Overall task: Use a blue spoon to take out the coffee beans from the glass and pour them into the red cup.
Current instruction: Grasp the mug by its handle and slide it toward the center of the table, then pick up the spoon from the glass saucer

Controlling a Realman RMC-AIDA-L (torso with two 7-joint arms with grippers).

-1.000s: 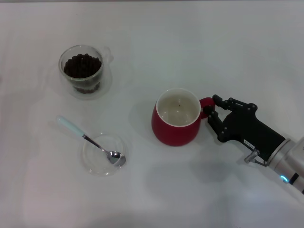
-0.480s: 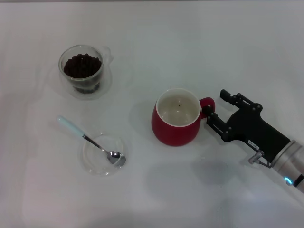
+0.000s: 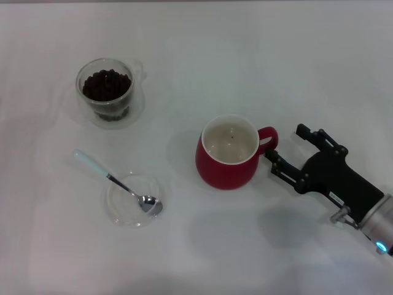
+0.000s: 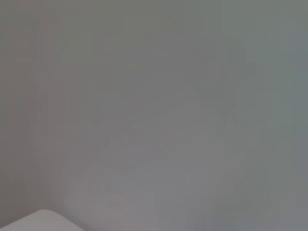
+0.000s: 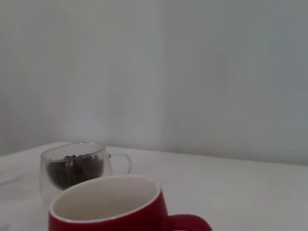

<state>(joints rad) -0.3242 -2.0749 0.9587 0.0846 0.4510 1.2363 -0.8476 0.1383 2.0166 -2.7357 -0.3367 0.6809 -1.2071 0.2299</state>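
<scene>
The red cup [image 3: 226,157] stands upright mid-table with its cream inside showing and its handle [image 3: 269,139] pointing at my right gripper [image 3: 284,143]. That gripper is open, just right of the handle with one fingertip still right by it. The glass [image 3: 106,90] stands at the far left, filled with the coffee beans [image 3: 106,85]. The blue spoon [image 3: 114,180] lies at the near left, its bowl resting in a shallow clear dish [image 3: 123,209]. The right wrist view shows the red cup [image 5: 108,214] close up, with the glass [image 5: 72,166] and beans [image 5: 73,172] behind it. My left gripper is out of view.
The white table [image 3: 258,61] runs all around the objects. The left wrist view shows only a grey wall and a white corner [image 4: 38,221].
My right gripper has spread its fingers and drawn back to the right and nearer, away from the cup's handle. The cup, glass and spoon have not moved.
</scene>
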